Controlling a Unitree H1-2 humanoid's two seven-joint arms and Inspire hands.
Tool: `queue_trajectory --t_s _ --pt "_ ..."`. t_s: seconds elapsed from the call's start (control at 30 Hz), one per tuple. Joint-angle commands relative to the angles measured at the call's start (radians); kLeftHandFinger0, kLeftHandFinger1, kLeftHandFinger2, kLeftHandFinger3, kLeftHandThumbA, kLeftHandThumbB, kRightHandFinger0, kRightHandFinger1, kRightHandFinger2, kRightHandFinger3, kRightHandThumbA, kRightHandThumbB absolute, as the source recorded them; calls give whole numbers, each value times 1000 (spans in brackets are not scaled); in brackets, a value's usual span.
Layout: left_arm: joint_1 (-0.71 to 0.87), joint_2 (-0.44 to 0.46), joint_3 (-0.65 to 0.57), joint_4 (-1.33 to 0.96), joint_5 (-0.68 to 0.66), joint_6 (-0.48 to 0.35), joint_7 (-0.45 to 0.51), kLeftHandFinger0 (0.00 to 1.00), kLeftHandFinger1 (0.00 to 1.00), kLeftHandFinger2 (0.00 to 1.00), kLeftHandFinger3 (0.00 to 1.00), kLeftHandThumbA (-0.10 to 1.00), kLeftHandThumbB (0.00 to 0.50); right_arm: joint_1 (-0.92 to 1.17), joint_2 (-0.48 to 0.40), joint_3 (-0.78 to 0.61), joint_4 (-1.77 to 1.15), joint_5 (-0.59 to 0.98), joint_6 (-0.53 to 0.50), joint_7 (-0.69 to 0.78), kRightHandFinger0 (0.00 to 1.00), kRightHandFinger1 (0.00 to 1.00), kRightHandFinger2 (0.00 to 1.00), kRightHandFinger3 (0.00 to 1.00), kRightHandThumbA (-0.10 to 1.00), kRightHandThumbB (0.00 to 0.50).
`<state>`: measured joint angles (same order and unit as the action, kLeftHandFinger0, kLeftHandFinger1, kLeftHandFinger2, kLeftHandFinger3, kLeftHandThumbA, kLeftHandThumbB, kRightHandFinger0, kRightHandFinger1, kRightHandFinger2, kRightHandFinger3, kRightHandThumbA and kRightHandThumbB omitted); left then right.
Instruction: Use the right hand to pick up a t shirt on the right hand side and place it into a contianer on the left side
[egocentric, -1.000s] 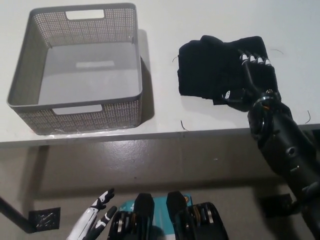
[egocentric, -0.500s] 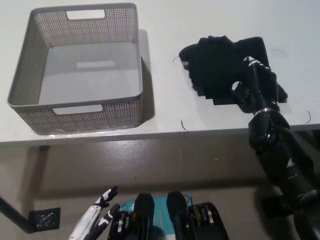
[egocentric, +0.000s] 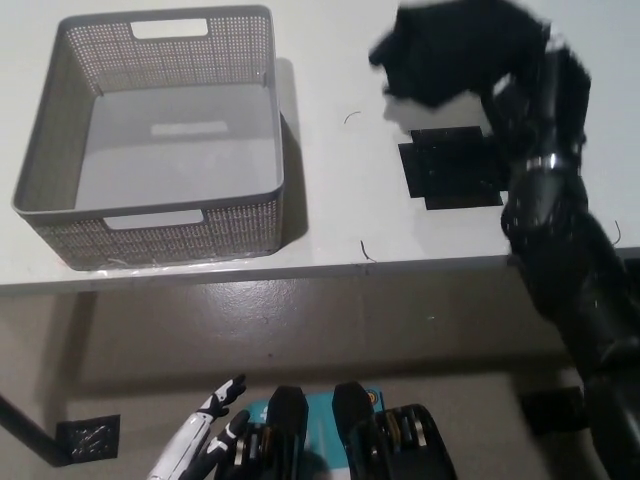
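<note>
The t shirt (egocentric: 455, 50) is held bunched and clear of the table (egocentric: 330, 190), so that it can be carried across without dragging. The fingers of the right hand (egocentric: 535, 90) are taken to be clamped on the cloth, though they are hidden against the black fabric. Black tape is stuck flat on the table below the fingers. One grey container (egocentric: 150, 130) is seen well off to their left, open-topped and unfilled. The left hand (egocentric: 195, 445) is rested low, fingers apart.
</note>
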<state>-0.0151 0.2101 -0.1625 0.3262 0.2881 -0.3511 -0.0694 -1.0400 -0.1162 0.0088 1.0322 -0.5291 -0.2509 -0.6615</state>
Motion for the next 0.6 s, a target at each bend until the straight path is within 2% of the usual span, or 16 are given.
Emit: queue_trajectory --t_s 0.0,0.03,0.07,0.13,0.17,0.2,0.23,0.33,0.43,0.47,0.57 --pt "-19 -2 -8 -20 18 4 7 1000 1000 1000 1000 1000 492 -158 24 -28 -135 59 8 -56 445 546 678 727 -100 162" --pt "-21 5 -13 -23 36 7 9 1000 1000 1000 1000 1000 500 -175 36 -29 -156 66 -10 -57 509 583 700 718 -100 162" --pt "-22 8 -13 -28 34 12 3 1000 1000 1000 1000 1000 500 -185 44 -30 -172 72 -8 -51 512 581 696 711 -100 160" --pt "-22 13 -14 -34 38 11 2 1000 1000 1000 1000 1000 492 -188 57 -27 -201 79 -9 -37 502 567 686 704 -100 182" --pt "-22 14 -15 -36 43 11 2 995 1000 1000 1000 1000 485 -186 63 -23 -217 83 -19 -24 482 565 679 705 -100 171" --pt "-22 16 -17 -39 45 15 -1 992 1000 1000 1000 1000 484 -183 68 -16 -233 87 -29 -11 438 535 650 680 -100 206" --pt "-20 15 -17 -41 45 15 -1 994 1000 1000 1000 1000 465 -183 72 -9 -234 82 -42 -14 435 535 652 683 -100 185" --pt "-18 15 -21 -45 47 28 -8 1000 1000 1000 1000 1000 464 -172 84 2 -270 88 -30 11 436 545 660 692 -100 171" --pt "-23 14 -25 -33 42 18 -12 1000 1000 1000 1000 1000 439 -170 112 12 -294 120 -29 66 447 567 684 709 -100 175" --pt "-27 13 -29 -25 35 4 -16 1000 1000 1000 1000 1000 410 -173 131 24 -291 130 -35 91 439 565 690 717 -100 177" --pt "-30 9 -35 -25 30 7 -23 1000 1000 1000 1000 1000 393 -172 149 54 -292 124 -50 113 438 571 703 707 -100 194"
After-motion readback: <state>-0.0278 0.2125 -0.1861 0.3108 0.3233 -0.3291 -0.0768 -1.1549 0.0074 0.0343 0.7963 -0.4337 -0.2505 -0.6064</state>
